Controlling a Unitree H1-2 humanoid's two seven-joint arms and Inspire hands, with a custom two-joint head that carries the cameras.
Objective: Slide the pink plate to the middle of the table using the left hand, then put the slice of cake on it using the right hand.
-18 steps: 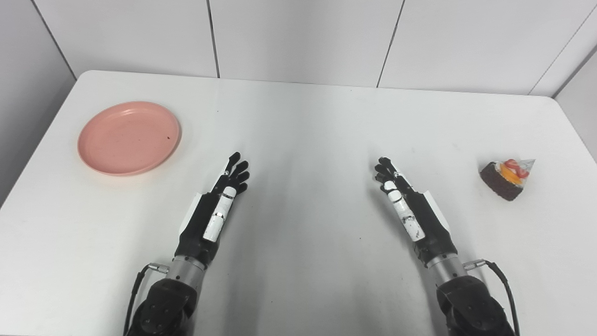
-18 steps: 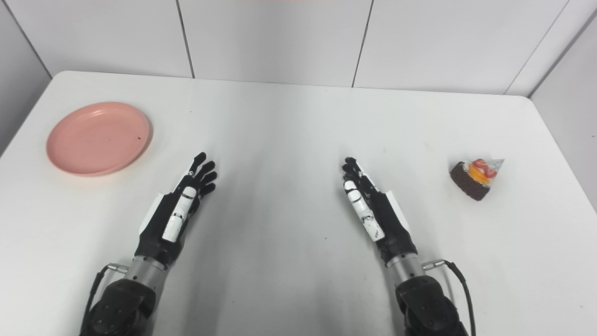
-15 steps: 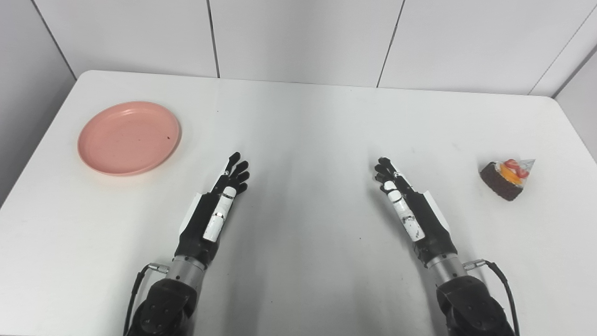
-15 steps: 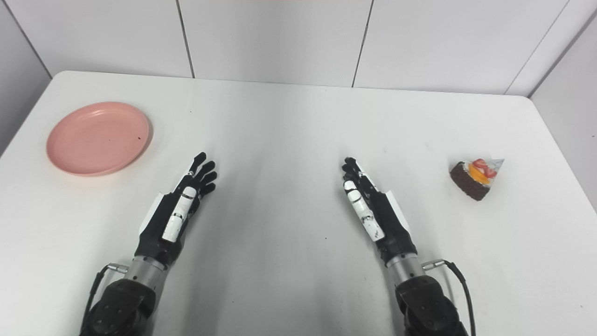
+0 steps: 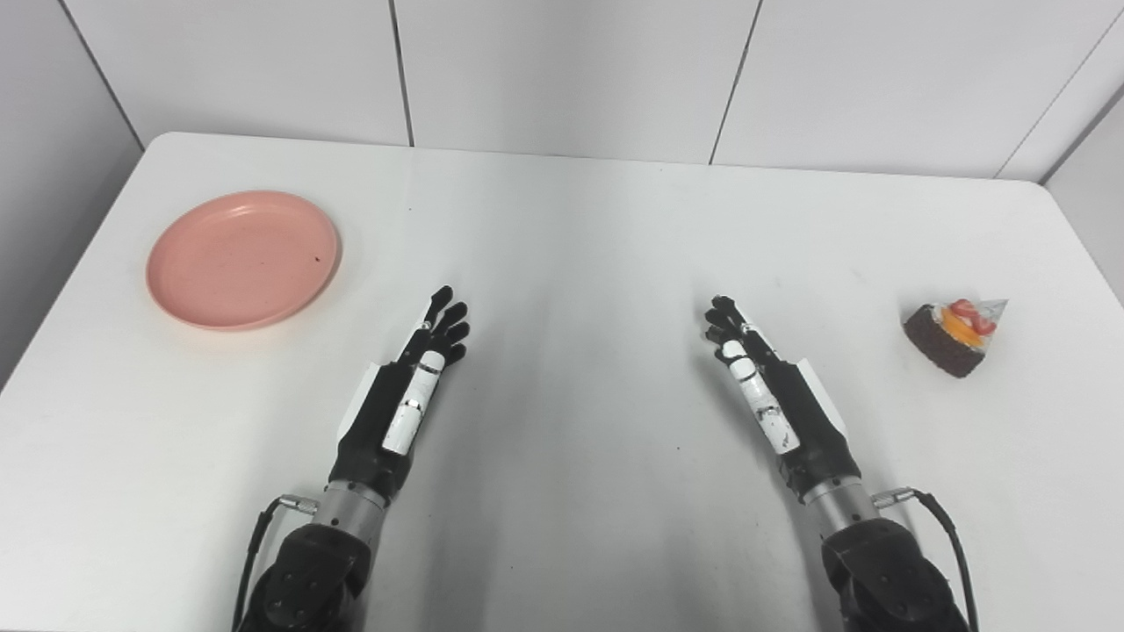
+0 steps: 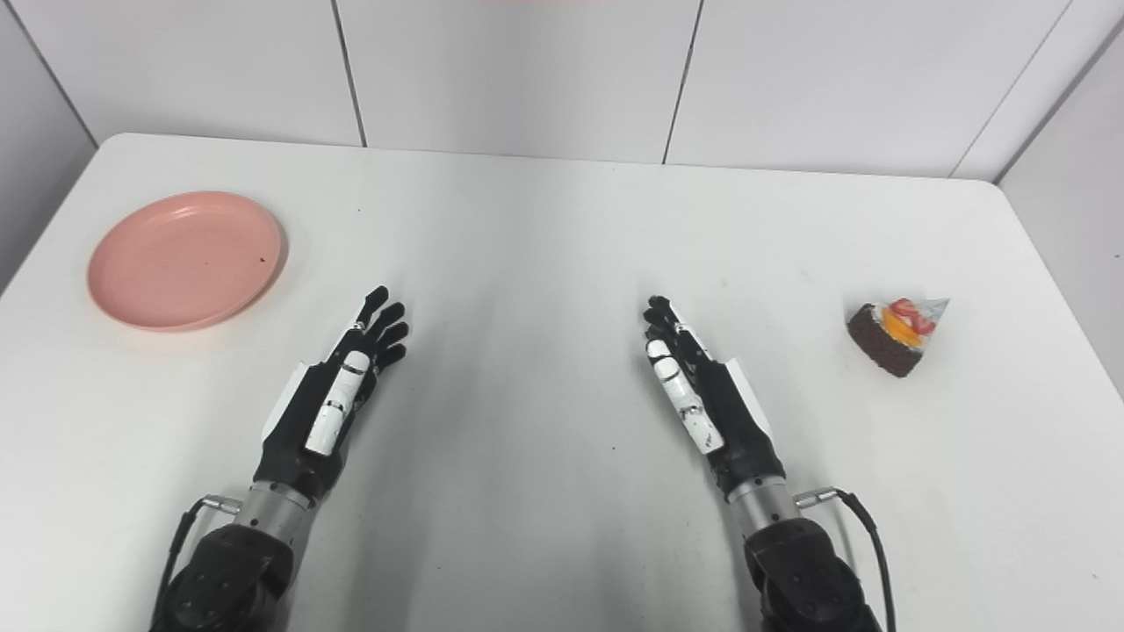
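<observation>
Far left on the worktop [image 5: 562, 228] sits the pink plate [image 5: 242, 259], untouched, so the left robot hand [image 5: 406, 395], empty with fingers straight, should reach out and press flat on the near rim to drag it centre without tipping. Right robot hand [image 5: 773, 399] waits empty and extended, slice of cake [image 5: 955, 336] far right.

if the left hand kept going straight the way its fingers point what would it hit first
The back wall, it seems: the left hand points up and slightly right over bare table, so its line passes right of the pink plate.
</observation>
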